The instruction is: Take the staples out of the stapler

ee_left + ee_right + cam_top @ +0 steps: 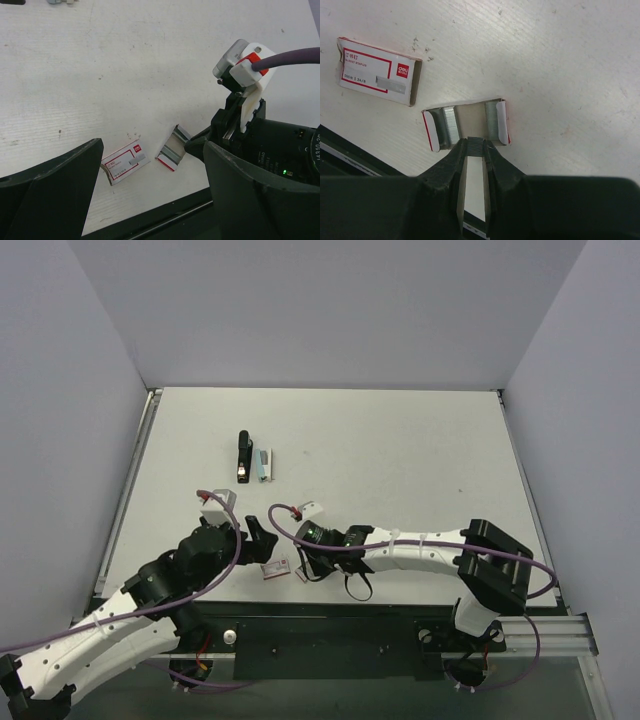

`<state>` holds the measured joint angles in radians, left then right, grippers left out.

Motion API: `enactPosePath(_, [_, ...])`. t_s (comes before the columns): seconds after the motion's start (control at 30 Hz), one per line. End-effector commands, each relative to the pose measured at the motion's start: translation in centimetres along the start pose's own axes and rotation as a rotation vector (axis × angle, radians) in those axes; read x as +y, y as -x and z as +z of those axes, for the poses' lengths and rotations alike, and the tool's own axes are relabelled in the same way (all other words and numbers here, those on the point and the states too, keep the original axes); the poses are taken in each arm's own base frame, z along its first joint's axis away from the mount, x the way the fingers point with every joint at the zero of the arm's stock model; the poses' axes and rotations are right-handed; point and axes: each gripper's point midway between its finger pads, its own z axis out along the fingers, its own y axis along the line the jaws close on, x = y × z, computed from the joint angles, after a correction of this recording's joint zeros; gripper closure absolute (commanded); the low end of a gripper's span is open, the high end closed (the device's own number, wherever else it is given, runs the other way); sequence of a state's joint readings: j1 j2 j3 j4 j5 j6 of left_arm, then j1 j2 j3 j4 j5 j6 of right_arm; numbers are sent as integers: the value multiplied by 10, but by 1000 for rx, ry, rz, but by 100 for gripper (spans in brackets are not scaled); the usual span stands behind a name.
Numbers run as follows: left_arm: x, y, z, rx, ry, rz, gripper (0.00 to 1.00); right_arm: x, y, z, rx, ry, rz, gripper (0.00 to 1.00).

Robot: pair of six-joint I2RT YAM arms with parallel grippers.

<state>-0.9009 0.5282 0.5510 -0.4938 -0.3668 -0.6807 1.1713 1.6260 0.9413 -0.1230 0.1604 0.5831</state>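
Note:
The slim black stapler [242,457] lies at the back left of the table, far from both grippers. A small pale blue and white piece [264,464] lies next to it. My right gripper [475,146] is low at the near edge of an open cardboard staple tray [470,114] and is shut on a small grey strip that looks like staples. The tray holds staple rows [451,125] at both ends. My left gripper [150,200] is open and empty above the table's front edge, just left of the tray [172,152]. In the top view the grippers are side by side, the left [258,538] and the right [303,565].
The red and white staple box sleeve [377,70] lies just left of the tray; it also shows in the left wrist view [125,161] and the top view [276,569]. The table's black front edge [165,215] runs close below both. White walls surround the table.

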Motion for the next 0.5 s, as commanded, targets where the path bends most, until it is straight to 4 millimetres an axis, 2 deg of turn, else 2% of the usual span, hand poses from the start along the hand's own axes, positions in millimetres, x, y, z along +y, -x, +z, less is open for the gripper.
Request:
enactPosePath(0.0, [-3, 12, -7, -36, -9, -20, 7, 16, 21, -2, -48, 58, -27, 95])
enactPosePath(0.47, [0, 12, -8, -39, 2, -19, 7, 16, 19, 12, -38, 44, -82, 95])
